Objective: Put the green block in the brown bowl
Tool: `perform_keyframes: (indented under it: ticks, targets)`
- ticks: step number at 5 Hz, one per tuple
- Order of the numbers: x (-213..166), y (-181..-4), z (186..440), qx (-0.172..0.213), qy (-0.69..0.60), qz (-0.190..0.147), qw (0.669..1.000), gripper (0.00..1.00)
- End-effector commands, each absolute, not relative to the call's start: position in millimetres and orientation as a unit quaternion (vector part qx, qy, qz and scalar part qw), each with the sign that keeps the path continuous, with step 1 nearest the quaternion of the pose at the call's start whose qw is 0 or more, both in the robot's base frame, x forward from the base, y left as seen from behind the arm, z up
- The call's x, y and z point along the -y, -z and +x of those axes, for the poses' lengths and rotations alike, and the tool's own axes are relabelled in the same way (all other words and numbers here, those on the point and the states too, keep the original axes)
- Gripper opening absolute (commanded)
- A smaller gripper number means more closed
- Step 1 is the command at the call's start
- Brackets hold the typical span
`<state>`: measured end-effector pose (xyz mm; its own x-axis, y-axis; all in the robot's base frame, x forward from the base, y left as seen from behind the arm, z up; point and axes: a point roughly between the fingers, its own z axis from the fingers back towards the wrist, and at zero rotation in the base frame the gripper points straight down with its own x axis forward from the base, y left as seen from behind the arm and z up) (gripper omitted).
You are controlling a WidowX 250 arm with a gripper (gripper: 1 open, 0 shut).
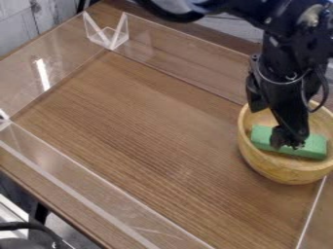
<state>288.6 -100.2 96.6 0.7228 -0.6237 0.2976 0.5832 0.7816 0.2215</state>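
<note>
The green block lies flat inside the brown bowl, which sits at the right edge of the wooden table. My black gripper hangs straight above the bowl, its fingers pointing down over the block's middle. The jaws stand open and hold nothing. The block's middle is partly hidden behind the fingers.
A wooden tabletop is bordered by low clear plastic walls. A clear plastic stand sits at the back left corner. The arm reaches in from the top of the view.
</note>
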Motion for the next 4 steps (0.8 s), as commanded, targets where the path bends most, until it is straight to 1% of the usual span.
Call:
perform_keyframes:
  ticks: [1,4]
  targets:
    - [99.2,-105.3,295.2,0.197,0.311,0.055,0.928,1.00]
    - [97.2,-100.7,296.9,0.190,0.301,0.053,0.933,1.00]
